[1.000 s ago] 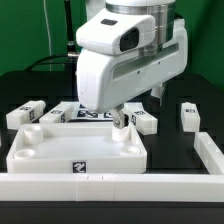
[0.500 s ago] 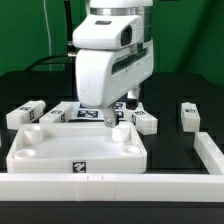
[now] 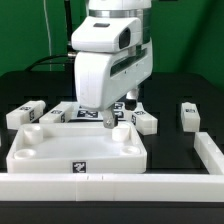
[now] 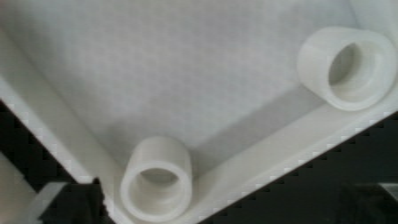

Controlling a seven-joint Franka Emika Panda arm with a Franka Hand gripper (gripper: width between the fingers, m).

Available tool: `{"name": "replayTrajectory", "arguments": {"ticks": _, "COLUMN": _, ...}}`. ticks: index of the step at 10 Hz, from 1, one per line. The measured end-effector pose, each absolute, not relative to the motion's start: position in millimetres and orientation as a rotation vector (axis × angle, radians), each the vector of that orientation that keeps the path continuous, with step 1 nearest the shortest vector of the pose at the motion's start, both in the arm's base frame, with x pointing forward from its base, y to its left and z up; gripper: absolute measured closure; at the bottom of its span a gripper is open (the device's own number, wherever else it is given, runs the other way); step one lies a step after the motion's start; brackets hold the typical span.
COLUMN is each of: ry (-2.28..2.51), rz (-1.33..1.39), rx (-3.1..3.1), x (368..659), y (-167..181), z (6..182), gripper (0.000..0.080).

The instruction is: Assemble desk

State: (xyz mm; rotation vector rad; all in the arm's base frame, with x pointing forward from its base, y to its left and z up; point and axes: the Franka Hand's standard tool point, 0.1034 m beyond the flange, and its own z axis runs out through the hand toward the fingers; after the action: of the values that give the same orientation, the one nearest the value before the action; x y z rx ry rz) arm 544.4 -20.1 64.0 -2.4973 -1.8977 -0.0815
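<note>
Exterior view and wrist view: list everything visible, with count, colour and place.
desk panel: 1, white, front centre of table, tag on front edge
sockets: 2 in wrist view, white, round, at panel corners
legs: 4 seen, white with black-and-white tags, behind and beside the panel
marker board: 1, white, behind panel, partly hidden
rail: 1, white, edging table
table: 1, black
arm housing: 1, white, above panel's back
fingers: low at panel's back rim, spacing unclear

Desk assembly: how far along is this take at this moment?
Done: nothing fitted; the desk panel lies with empty corner sockets. In hand: the pincer sits open over the panel's far rim, apparently gripping nothing. Left: all the legs, lying loose behind the panel.
</note>
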Motion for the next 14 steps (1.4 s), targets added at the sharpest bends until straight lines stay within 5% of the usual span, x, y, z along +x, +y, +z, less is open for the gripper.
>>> {"name": "replayTrajectory", "arguments": {"ticks": 3, "ry": -2.223, "rz": -0.051, "rx": -2.239, "x": 521.9, "y": -54.2, "z": 53.7, "gripper": 0.0150}}
{"name": "replayTrajectory", "arguments": {"ticks": 7, "ry": -2.190, "rz": -0.022, "rx": -2.241, "x": 513.5, "y": -57.3, "z": 49.5, "gripper": 0.0150}}
{"name": "replayTrajectory", "arguments": {"ticks": 11, "ry": -2.227, "rz": -0.002, "rx": -2.171, "x": 473.2, "y": -56.6, "z": 25.7, "gripper": 0.0150}}
{"name": "replayTrajectory", "arguments": {"ticks": 14, "ry": -2.236, "rz": -0.009, "rx": -2.155, "x": 469.0, "y": -58.8, "z": 11.3, "gripper": 0.0150}}
